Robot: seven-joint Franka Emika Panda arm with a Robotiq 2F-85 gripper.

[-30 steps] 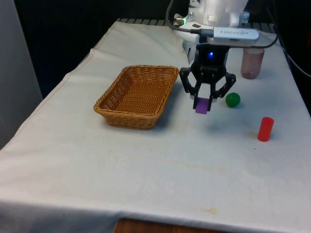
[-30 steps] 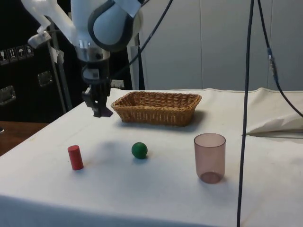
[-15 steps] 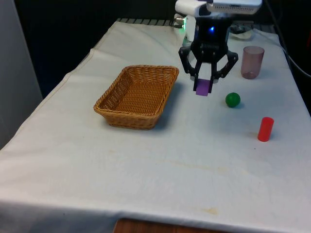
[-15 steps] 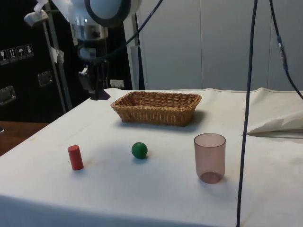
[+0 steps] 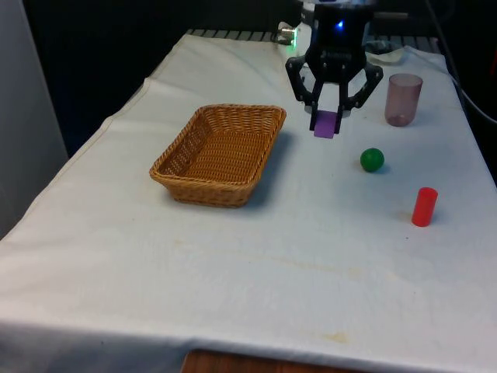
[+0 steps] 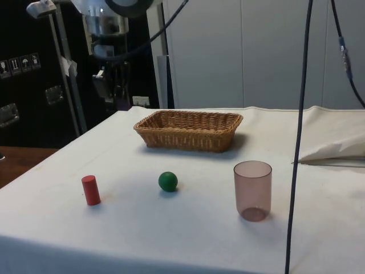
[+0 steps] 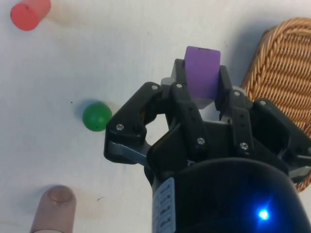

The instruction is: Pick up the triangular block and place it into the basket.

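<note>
Purple block (image 5: 326, 123) hangs clamped in the jaws beside the basket (image 5: 220, 153).

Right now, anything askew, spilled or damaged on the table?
Nothing stands out. The gripper holds the purple block above the cloth beside the basket; the cup and red cylinder stand upright, the green ball lies between them.

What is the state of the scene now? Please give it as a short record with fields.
gripper: raised above the table, shut on the purple block
basket: wicker, nothing seen inside, beside the gripper on the front view's left
green ball: on the cloth, between basket and red cylinder
red cylinder: standing upright
pink cup: upright, translucent
block in basket: not yet
</note>
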